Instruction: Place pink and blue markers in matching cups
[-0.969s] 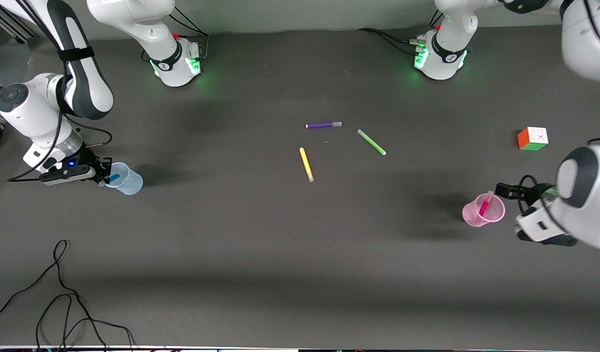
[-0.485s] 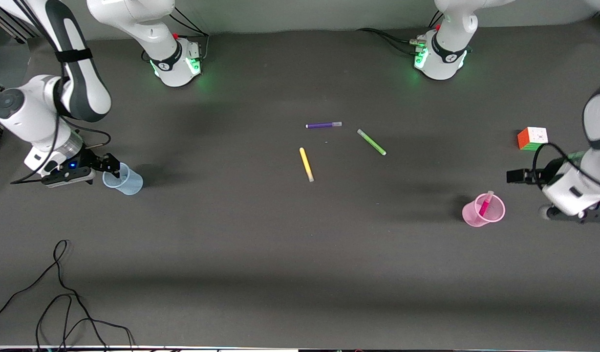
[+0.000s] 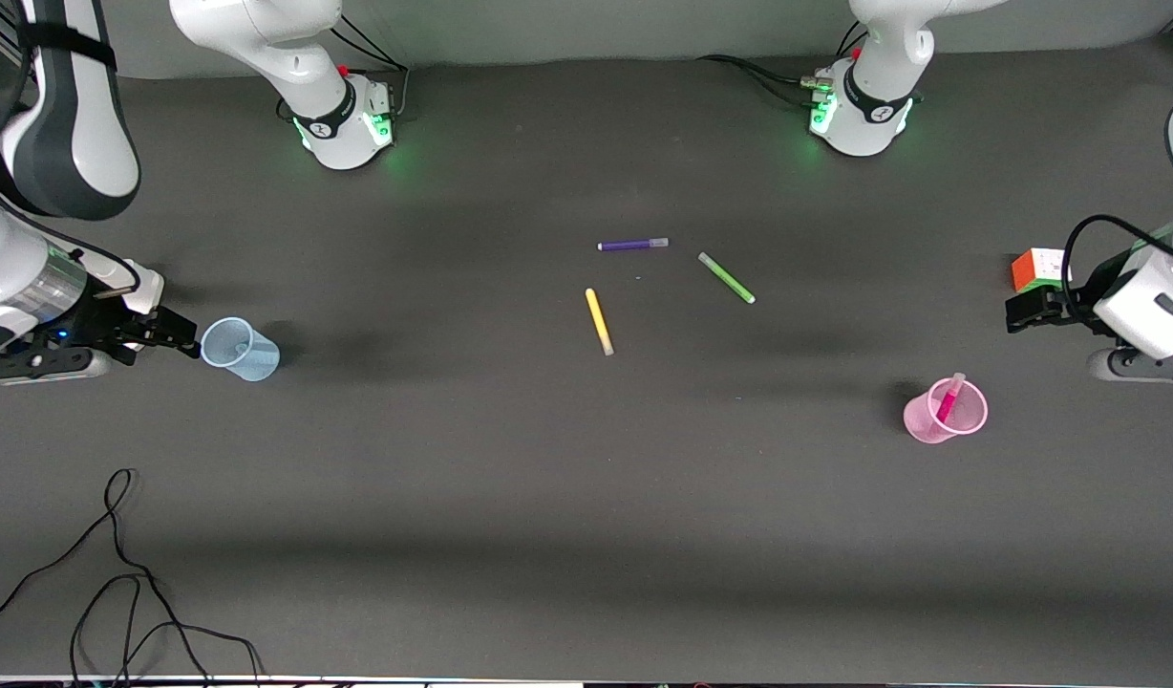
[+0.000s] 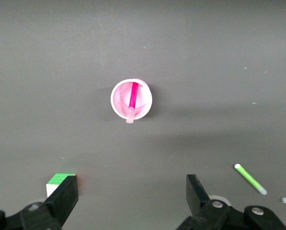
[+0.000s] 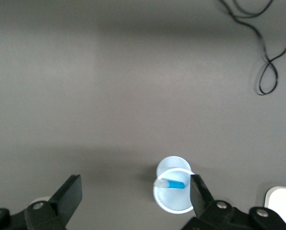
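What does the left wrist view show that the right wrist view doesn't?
Only the left wrist view: the pink marker standing in the pink cup, the colour cube, the green marker, and the open left hand. Only the right wrist view: the blue marker in the blue cup, a black cable, and the open right hand. Both: the dark table.

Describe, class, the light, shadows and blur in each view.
Front view: even overhead light; green glow around both arm bases; soft shadows beside the blue cup and pink cup. Left wrist view: sharp on the pink marker in its cup, with the open left gripper dark at the edge. Right wrist view: paler, washed-out table; the blue marker is still readable, and the right gripper is open.
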Motion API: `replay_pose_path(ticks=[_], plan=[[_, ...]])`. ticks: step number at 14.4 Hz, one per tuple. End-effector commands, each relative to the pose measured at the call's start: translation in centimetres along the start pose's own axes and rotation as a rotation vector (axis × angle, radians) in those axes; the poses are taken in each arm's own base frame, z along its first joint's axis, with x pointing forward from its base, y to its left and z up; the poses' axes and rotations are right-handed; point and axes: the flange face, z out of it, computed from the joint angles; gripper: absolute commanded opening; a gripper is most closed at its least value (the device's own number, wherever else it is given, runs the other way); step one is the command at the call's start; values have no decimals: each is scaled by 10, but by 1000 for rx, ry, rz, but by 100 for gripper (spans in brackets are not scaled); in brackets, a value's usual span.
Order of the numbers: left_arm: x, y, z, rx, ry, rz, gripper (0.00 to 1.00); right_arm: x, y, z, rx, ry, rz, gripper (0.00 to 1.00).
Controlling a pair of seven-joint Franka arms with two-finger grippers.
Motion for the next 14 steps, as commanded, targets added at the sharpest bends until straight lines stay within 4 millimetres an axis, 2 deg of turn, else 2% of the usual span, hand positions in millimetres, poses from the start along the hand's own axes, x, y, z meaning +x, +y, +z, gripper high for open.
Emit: replay_pose_path(ticks=[1, 4, 5, 6, 8, 14], plan=[[-20, 2, -22, -51, 39, -36, 100, 5, -2, -55, -18, -54, 56, 100], [-25, 21, -45, -46, 26, -30, 100, -12, -10, -111, 6, -33, 50, 100], [-26, 24, -48, -45, 17, -24, 100, -17, -24, -123, 10, -22, 30, 100], [-25, 26, -48, -44, 13, -21, 100, -22, -36, -128, 3, -28, 58, 100], [-26, 28, -45, -40, 1, -8, 100, -31, -38, -131, 8, -58, 121, 100], [-26, 31, -43, -32, -5, 9, 100, -29, -54, -137, 9, -34, 120, 100]])
